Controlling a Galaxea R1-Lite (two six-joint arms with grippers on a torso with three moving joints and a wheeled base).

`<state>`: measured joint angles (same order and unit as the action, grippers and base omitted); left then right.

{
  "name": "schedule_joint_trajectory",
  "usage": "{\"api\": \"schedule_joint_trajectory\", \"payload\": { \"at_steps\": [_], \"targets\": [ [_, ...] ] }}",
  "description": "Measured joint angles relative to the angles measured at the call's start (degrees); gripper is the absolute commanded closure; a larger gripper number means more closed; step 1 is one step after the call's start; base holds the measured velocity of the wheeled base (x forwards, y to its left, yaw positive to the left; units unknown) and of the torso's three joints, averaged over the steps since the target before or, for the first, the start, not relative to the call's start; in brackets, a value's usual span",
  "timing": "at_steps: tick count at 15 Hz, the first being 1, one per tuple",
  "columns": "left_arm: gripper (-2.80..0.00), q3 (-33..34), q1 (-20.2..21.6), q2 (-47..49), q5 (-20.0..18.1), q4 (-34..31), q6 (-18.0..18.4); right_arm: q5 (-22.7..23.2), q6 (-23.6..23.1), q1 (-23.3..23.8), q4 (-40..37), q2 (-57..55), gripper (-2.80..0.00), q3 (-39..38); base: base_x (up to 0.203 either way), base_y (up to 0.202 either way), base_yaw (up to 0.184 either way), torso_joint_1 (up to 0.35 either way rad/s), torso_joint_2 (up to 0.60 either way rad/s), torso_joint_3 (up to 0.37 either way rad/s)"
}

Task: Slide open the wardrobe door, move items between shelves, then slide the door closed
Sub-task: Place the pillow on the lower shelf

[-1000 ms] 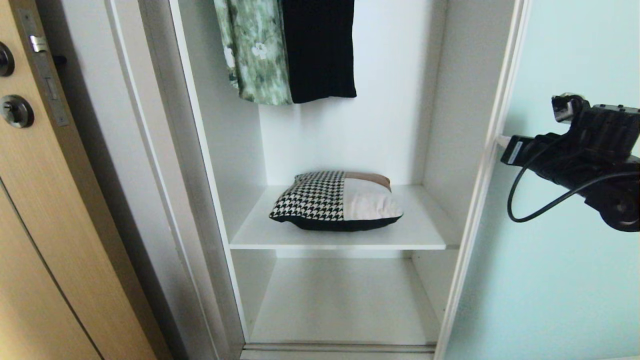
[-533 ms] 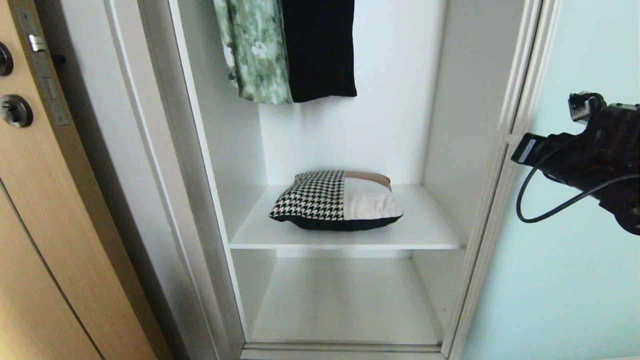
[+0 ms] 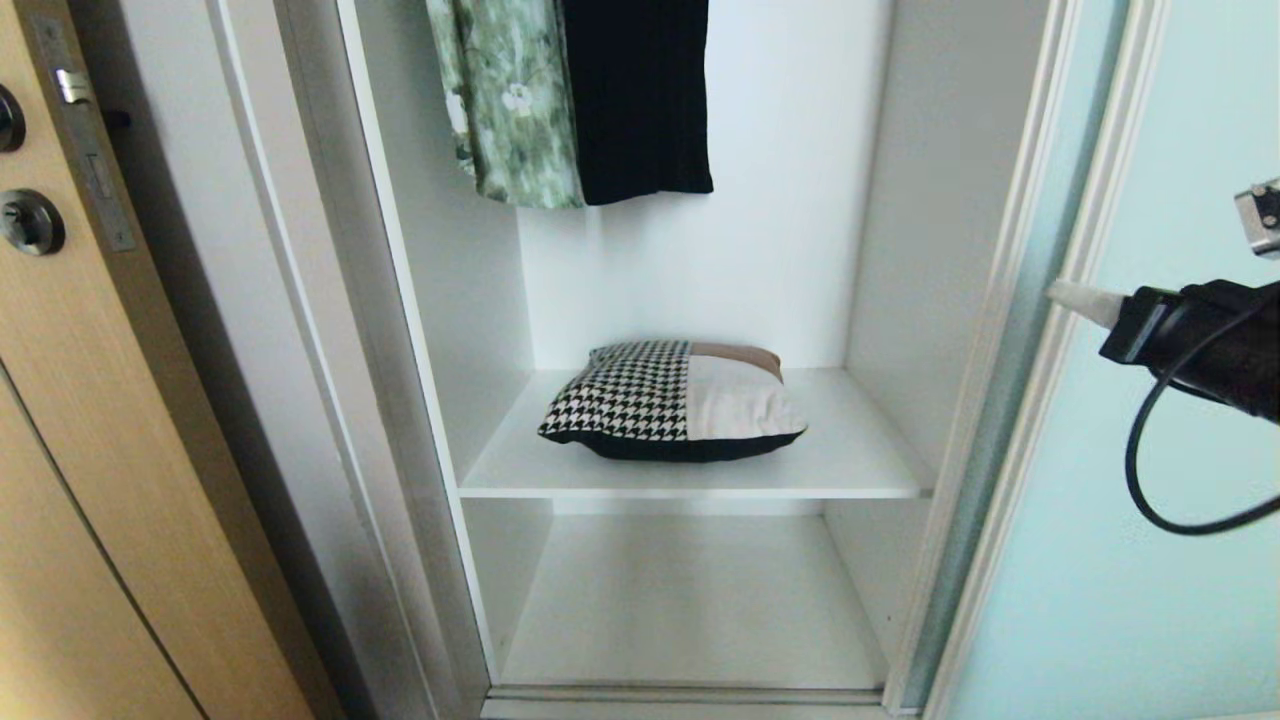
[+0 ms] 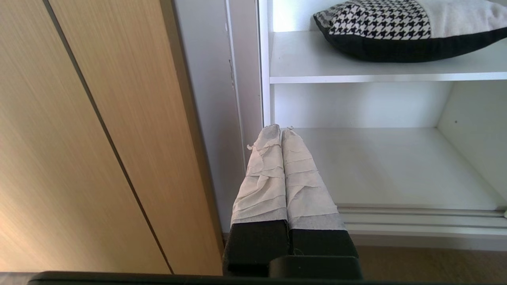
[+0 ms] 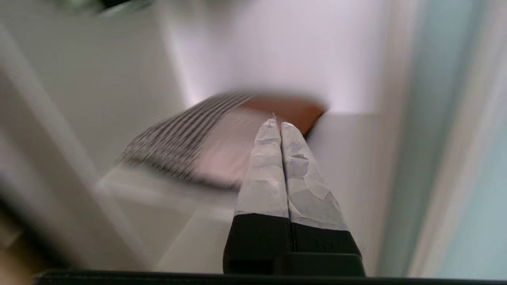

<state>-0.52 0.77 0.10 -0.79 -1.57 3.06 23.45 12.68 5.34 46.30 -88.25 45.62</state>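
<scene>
Door edge (slid right) beside right gripper

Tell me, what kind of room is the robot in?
Probably a bedroom, at a wardrobe: clothes hang inside, a cushion lies on a shelf, and a sliding door stands pushed aside.

You had a tan wooden door on the left, its dark round lock near the top under a metal latch plate; inside the wardrobe a green floral garment hung touching a black garment at its right; brown floor showed below the wardrobe base.
</scene>
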Motion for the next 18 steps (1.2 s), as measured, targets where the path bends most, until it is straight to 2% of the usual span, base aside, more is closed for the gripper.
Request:
{"api": "schedule_joint_trajectory", "payload": {
  "at_steps": [5,9,13,16,18],
  "targets": [
    [0.0,0.0,0.0,0.0,0.0,0.0,0.0,5.36,-0.91,0.19,-0.21,19.67,0.0,-20.18,0.0,0.0,0.0,0.0,0.0,0.0],
    [0.0,0.0,0.0,0.0,0.02,-0.01,0.0,5.67,-2.32,-0.6,-6.73,39.3,0.0,-31.95,0.0,0.0,0.0,0.0,0.0,0.0],
    [0.0,0.0,0.02,0.0,0.0,-0.01,0.0,2.52,-5.89,-2.21,-17.04,59.55,0.0,-41.65,0.0,0.0,0.0,0.0,0.0,0.0],
    [0.0,0.0,0.0,0.0,0.0,0.0,0.0,-3.06,-8.34,-3.82,-30.03,74.58,0.0,-44.13,0.0,0.0,0.0,0.0,0.0,0.0],
    [0.0,0.0,0.0,0.0,0.01,-0.01,-0.01,-7.72,-7.76,-4.58,-39.93,82.08,0.0,-43.8,0.0,0.0,0.0,0.0,0.0,0.0]
  ]
}}
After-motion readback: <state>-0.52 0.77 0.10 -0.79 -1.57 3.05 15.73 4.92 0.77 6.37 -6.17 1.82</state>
